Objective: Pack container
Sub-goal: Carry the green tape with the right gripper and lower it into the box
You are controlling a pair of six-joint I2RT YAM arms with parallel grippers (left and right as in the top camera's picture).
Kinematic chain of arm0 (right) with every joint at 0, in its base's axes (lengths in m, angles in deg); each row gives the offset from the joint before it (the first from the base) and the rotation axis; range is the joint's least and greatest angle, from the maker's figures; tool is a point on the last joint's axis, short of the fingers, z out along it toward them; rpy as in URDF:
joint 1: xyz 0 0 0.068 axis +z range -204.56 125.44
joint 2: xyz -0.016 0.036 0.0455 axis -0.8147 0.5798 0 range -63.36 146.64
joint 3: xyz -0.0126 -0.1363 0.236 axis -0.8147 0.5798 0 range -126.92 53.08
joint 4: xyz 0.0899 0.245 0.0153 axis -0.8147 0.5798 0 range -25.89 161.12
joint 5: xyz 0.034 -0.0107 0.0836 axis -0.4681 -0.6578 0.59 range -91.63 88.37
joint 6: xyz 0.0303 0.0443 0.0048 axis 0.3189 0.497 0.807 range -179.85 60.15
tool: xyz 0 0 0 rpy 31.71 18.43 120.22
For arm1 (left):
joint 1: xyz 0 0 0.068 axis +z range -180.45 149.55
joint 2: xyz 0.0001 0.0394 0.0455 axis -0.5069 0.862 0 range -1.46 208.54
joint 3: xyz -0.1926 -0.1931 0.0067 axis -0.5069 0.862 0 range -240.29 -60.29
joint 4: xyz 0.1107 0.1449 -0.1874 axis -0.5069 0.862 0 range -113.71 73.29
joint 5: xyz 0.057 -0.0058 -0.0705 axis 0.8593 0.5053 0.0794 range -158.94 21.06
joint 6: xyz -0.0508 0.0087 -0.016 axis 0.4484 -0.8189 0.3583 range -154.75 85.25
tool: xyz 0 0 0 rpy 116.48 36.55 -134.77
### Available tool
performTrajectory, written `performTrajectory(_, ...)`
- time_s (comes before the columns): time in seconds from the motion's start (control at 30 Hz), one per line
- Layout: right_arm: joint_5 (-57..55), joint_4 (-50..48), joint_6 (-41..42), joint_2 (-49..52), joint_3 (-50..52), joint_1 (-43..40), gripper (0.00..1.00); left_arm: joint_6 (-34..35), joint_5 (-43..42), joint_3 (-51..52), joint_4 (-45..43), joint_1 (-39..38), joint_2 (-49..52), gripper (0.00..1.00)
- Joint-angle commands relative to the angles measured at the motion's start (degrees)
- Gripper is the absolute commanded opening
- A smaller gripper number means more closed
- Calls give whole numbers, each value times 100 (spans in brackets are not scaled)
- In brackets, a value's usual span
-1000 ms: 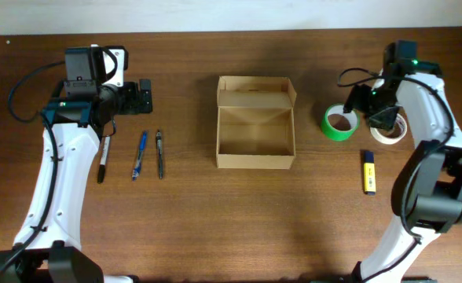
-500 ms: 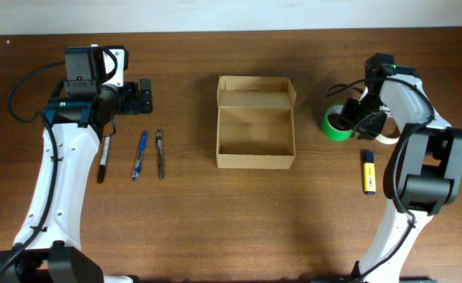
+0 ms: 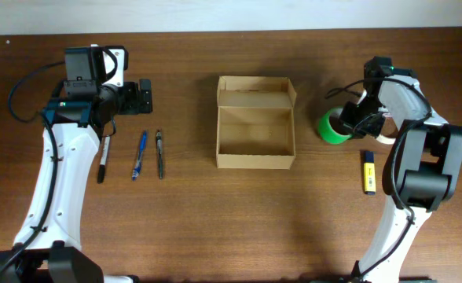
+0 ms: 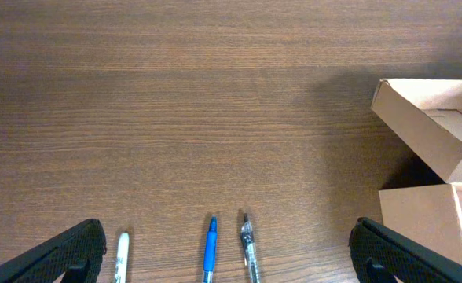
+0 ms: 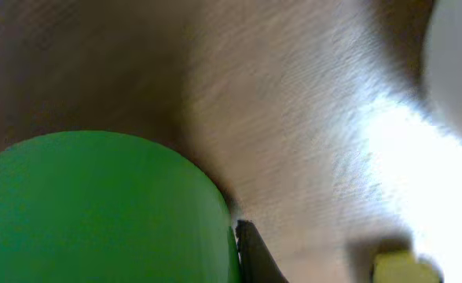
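Observation:
The container (image 3: 255, 123), a tan cardboard box, stands open and empty at the table's middle with its flap lid folded back; its corner (image 4: 419, 134) shows in the left wrist view. My right gripper (image 3: 348, 120) is shut on the wall of a green tape roll (image 3: 330, 127). That roll (image 5: 97, 212) fills the lower left of the right wrist view, with one dark finger (image 5: 253, 253) pressed against its outside. My left gripper (image 3: 144, 96) hangs open at the far left, above the pens, holding nothing.
A black and white marker (image 3: 103, 158), a blue pen (image 3: 140, 154) and a clear pen (image 3: 159, 153) lie left of the box. A white tape roll (image 3: 389, 135) sits right of the green roll, and a yellow highlighter (image 3: 368, 171) lies in front of it.
My right gripper moved down onto the green roll and closed on its wall; the green roll shifted slightly left. The left arm has not moved.

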Motion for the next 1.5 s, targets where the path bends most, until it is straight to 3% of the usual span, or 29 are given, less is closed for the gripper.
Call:
performTrajectory(0.0, 638, 398, -433, -935, -706, 216, 4, -68, -81, -109, 7, 24, -2, 99)
performTrajectory(0.17, 612, 1062, -1178, -1965, -1690, 1029, 4, -70, -81, -109, 7, 24, -2, 99)
performTrajectory(0.3, 227, 903, -1923, -2485, -2015, 2009, 4, -68, -81, -109, 7, 24, -2, 99)
performTrajectory(0.53, -863, 651, -2498, -2273, -1910, 3261, 4, -70, -81, -109, 7, 24, -2, 99)
performTrajectory(1.0, -713, 769, -2704, -597, -1864, 3541, 4, -68, -81, -109, 7, 24, -2, 99)
performTrajectory(1.47, -92, 612, -2658, 223, -1753, 3773, 4, -68, -81, -109, 7, 24, -2, 99)
